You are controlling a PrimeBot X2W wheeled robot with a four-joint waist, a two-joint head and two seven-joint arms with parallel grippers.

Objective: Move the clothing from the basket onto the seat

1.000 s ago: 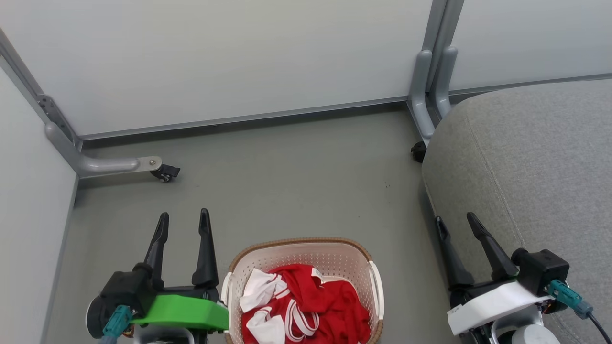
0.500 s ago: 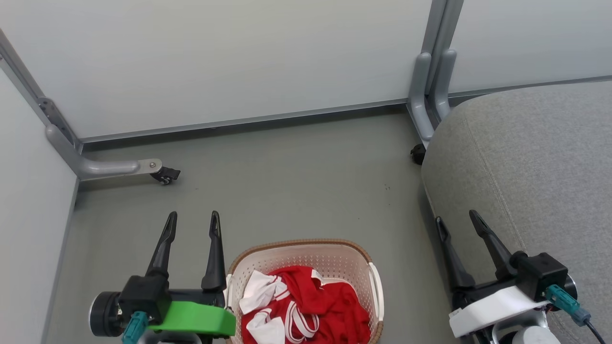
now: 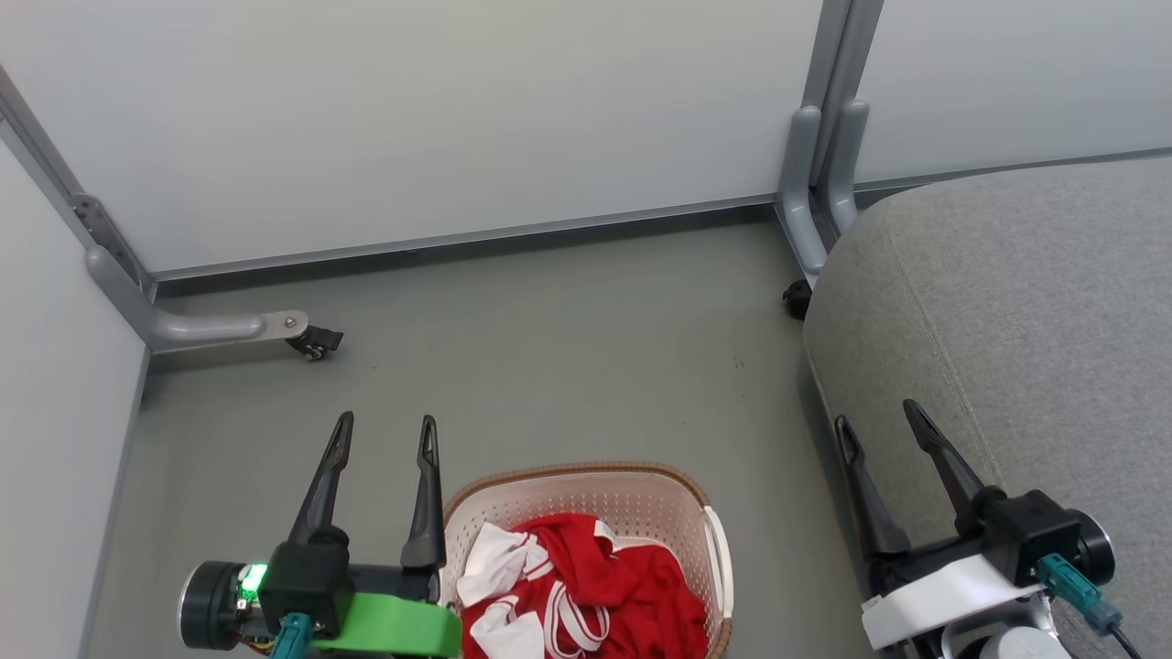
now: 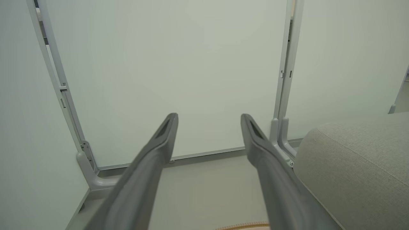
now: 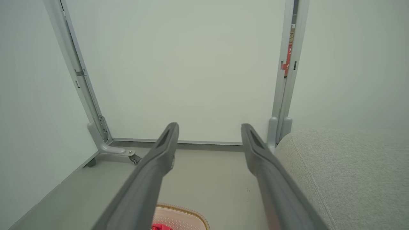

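The red and white clothing [image 3: 586, 590] lies bunched inside the cream basket [image 3: 641, 490] with a brown rim, low in the middle of the head view. A sliver of that rim [image 4: 246, 226] shows in the left wrist view, and the right wrist view catches the basket [image 5: 180, 215] with a bit of red clothing [image 5: 159, 227]. My left gripper [image 3: 385, 430] stands open and empty just left of the basket. My right gripper [image 3: 879, 415] is open and empty at the left edge of the grey seat [image 3: 1025, 311], which fills the right side.
Pale partition panels close off the back and the left. One grey metal foot with a caster [image 3: 311, 340] sits on the floor at the left, another post [image 3: 815, 174] and caster [image 3: 795, 297] beside the seat. Grey floor [image 3: 568, 357] lies beyond the basket.
My left gripper has shifted right toward the basket and its wrist has turned. The head view has drifted slightly, so the basket sits a little lower. The right gripper has hardly moved.
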